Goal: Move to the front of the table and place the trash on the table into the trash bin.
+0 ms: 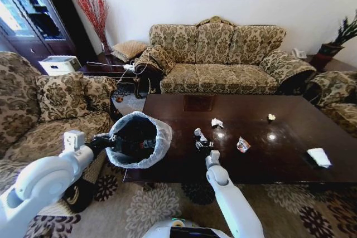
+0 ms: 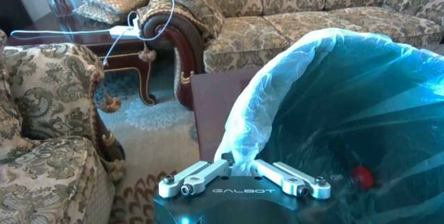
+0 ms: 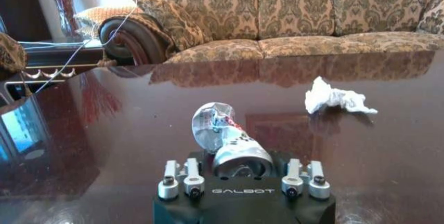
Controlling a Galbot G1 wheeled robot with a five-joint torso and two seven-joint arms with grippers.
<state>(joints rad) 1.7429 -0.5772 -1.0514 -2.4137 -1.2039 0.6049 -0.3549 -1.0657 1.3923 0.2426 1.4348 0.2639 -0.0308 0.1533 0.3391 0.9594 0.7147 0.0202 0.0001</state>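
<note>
The trash bin (image 1: 138, 139), black with a translucent bag over its rim, hangs at the left end of the table (image 1: 290, 137). My left gripper (image 2: 240, 167) is shut on the bin's bagged rim (image 2: 239, 130). Something red (image 2: 361, 176) lies inside the bin. My right gripper (image 1: 204, 147) is low over the table's front edge, open. A crushed silvery can (image 3: 223, 134) sits between its spread fingers. More trash lies on the table: a white paper wad (image 1: 217, 122), a wrapper (image 1: 243, 145), a small wad (image 1: 271, 117) and a white piece (image 1: 319, 157) at the right.
A patterned sofa (image 1: 223, 59) stands behind the table and an armchair (image 1: 50, 110) is close on the left, beside the bin. Another armchair (image 1: 337, 96) is at the right. A side table with cables (image 1: 111, 69) fills the back-left corner. Patterned carpet lies underfoot.
</note>
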